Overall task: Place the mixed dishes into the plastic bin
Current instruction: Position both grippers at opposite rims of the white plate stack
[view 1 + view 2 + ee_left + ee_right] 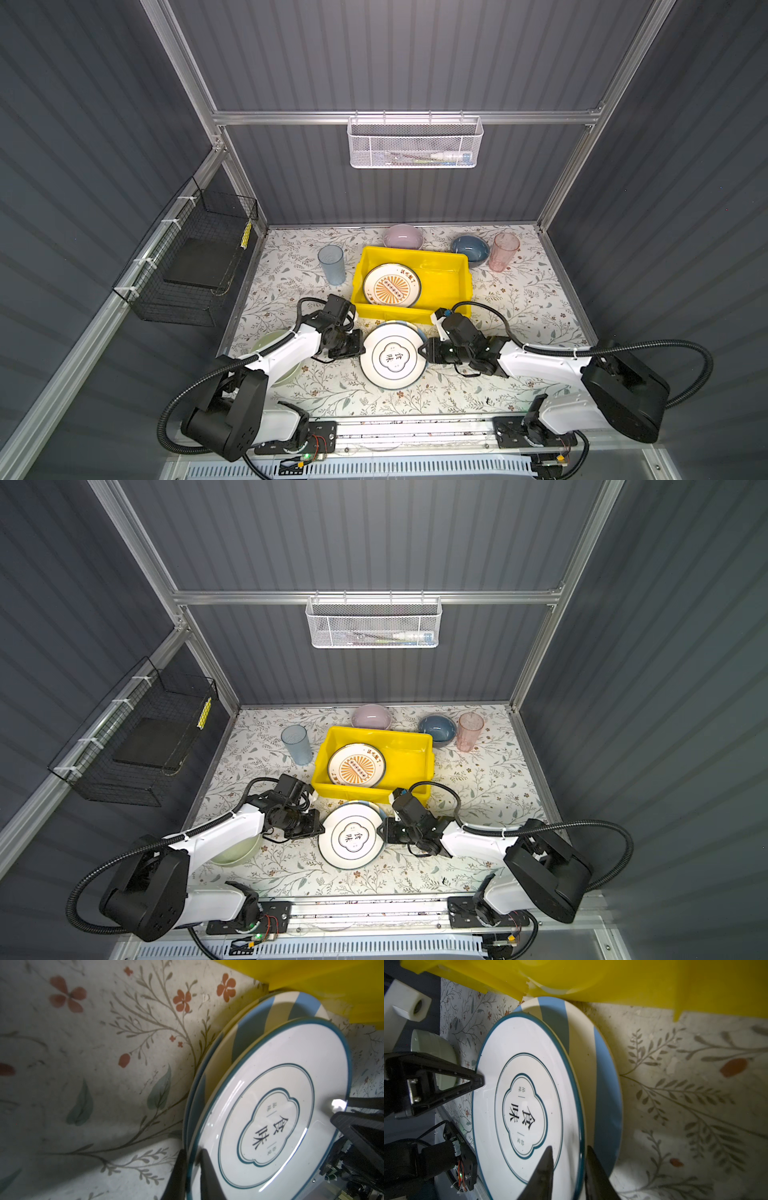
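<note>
Lettered plate [392, 355]: round, white ceramic, green rim, characters in a central medallion. It lies face up and flat on top of a blue-and-cream striped plate [604, 1084], shifted off it toward the robot. The stack sits on the floral tabletop [519, 299], just in front of the near wall of the shallow yellow plastic bin [457, 266].

The lettered plate lies directly between the two tools, one on each side, neither nearer. Left gripper [193, 1174] is at the left rim, fingers pinched on it, one above and one below. Right gripper [569, 1169] straddles the opposite rim. Whether its pads bear on the rim I cannot tell.

Being round, it has no long axis. The line between the grip points runs left to right, parallel to the bin's near wall.

Bin lies straight beyond. An orange sunburst plate [392, 286] fills its left half, so the bare right half looks the likelier landing. My read: lift level, carry it away from the robot over the near wall.
</note>
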Controlling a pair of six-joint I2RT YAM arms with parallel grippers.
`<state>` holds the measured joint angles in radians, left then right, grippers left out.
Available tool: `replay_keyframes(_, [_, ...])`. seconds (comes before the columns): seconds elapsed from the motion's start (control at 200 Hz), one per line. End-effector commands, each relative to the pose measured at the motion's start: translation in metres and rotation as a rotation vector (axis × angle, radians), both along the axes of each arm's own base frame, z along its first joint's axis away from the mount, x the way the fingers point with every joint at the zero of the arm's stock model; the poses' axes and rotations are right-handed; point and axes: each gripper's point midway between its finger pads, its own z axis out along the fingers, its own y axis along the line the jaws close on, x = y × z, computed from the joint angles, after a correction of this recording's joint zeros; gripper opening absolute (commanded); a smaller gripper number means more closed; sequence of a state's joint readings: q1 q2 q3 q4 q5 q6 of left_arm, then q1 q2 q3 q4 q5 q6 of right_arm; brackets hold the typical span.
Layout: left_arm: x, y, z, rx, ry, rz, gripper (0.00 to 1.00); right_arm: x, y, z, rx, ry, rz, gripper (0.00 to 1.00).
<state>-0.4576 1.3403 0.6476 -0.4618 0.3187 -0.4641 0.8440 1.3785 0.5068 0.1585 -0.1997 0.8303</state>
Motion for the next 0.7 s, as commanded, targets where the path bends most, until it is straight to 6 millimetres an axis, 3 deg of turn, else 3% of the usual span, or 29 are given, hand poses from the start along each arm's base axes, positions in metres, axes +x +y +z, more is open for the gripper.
replay_keyframes(0.0, [-0.012,0.010,-0.021,0.066,0.058,0.013,0.11,-0.004,0.028,0.035,0.164,-0.049,0.081,0.27])
replay_keyframes(0.345, [-0.012,0.011,-0.025,0.076,0.060,0.011,0.11,-0.004,0.029,0.053,0.210,-0.109,0.099,0.27])
replay_keyframes(0.695, [-0.011,0.009,-0.022,0.066,0.054,0.009,0.11,0.003,0.034,0.043,0.184,-0.071,0.085,0.21])
